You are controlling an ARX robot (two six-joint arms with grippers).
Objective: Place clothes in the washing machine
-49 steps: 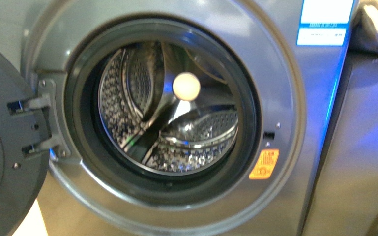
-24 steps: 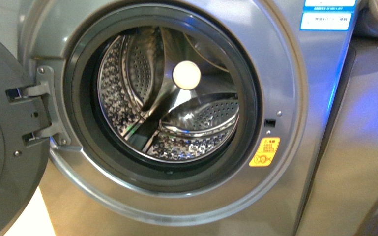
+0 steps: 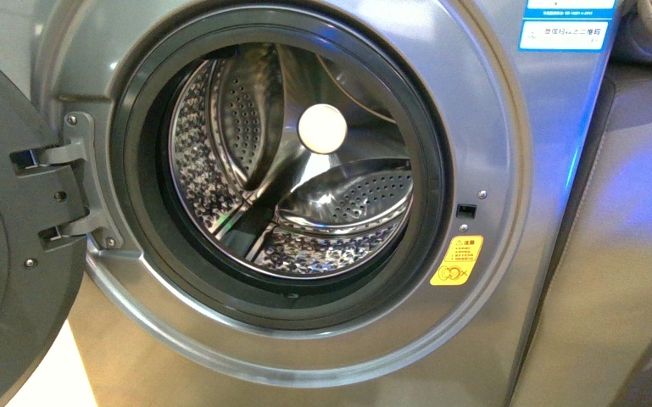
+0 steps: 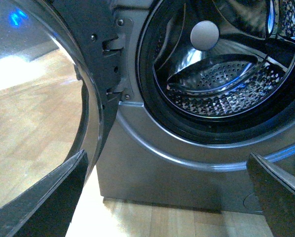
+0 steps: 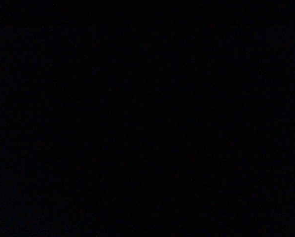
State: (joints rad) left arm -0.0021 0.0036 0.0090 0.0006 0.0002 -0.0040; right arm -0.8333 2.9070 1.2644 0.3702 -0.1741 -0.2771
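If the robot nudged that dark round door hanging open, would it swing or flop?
Probably swings as one rigid piece: the dark round door hangs on a grey metal hinge screwed to the silver-grey washing machine. Its thick rim suggests some weight, not floppiness.

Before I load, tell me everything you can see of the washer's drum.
The drum is shiny perforated steel with raised lifter ribs and a pale round cap at its back centre. It sits behind the dark door seal, open to view, with no garment visible inside. Nothing touches it; the right wrist view is dark.
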